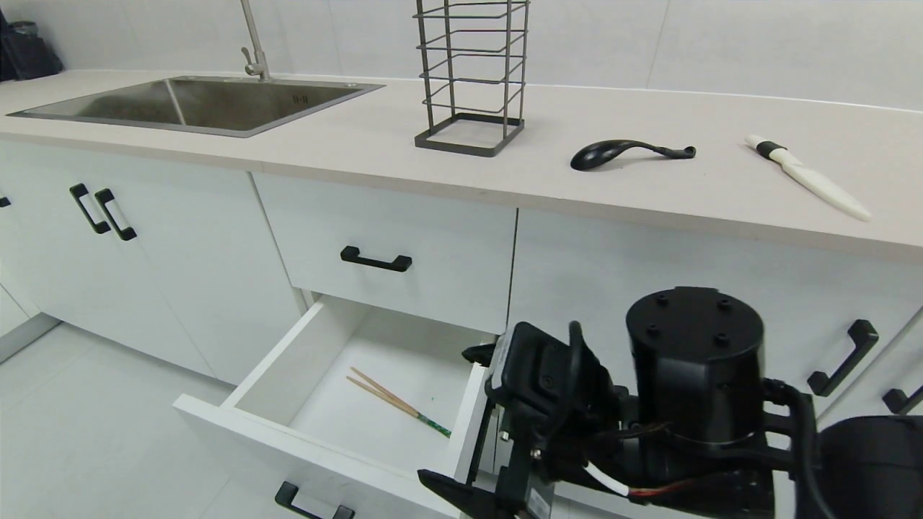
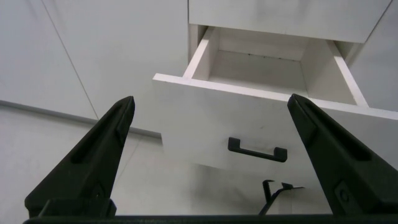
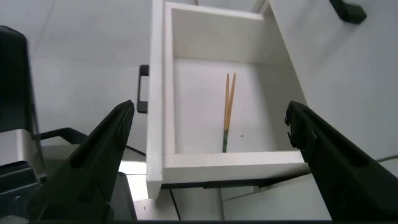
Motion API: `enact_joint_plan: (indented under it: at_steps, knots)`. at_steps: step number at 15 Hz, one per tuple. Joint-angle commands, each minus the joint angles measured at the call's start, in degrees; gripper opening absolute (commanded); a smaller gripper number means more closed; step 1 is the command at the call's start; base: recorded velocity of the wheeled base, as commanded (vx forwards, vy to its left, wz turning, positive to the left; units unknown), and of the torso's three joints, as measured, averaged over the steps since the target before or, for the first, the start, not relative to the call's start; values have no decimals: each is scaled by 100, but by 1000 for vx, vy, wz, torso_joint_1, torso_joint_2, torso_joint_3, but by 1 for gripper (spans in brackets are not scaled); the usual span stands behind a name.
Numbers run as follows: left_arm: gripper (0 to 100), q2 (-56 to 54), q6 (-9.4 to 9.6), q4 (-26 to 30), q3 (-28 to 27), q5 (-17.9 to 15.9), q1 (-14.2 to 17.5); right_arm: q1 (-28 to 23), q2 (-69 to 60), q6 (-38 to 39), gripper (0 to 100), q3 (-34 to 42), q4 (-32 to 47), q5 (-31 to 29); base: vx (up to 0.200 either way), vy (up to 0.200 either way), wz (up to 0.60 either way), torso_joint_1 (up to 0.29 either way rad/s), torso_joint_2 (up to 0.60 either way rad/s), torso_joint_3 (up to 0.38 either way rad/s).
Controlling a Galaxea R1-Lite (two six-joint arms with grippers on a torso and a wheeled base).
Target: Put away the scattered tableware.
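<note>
Black spoon [image 1: 627, 150] is lying on the tabletop [image 1: 649, 115] just right of the wire rack [image 1: 472, 72]; white knife [image 1: 807, 176] is lying farther off on that same side. Count: one spoon, one knife, one pair of chopsticks [image 1: 396, 401] already resting in the open drawer [image 1: 274, 364] below the rack. Spoon is looking light, stiff and glossy, so likely slippery; its arched handle is lifting off the surface, probably the best hold. Knife is seeming light and rigid, and a grip across its middle should balance it. Left gripper [image 2: 211, 102] and right gripper [image 3: 209, 107] are both hanging spread wide, carrying nothing, low by the drawer beneath the rack.
</note>
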Motion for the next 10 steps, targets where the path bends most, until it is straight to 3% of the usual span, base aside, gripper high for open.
enact_joint_plan:
  at_steps: [1, 5, 10]
  knots:
    - [100, 7, -2, -2, 0, 1, 1, 6, -422, -54, 100, 168, 6, 59, 0, 0, 0, 0, 0, 0]
    - [100, 7, -2, 6, 0, 1, 1, 32, -493, -115, 100, 880, 23, 94, 0, 0, 0, 0, 0, 0]
    - [100, 7, -2, -2, 0, 1, 1, 348, -255, -72, 100, 950, -12, 94, 0, 0, 0, 0, 0, 0]
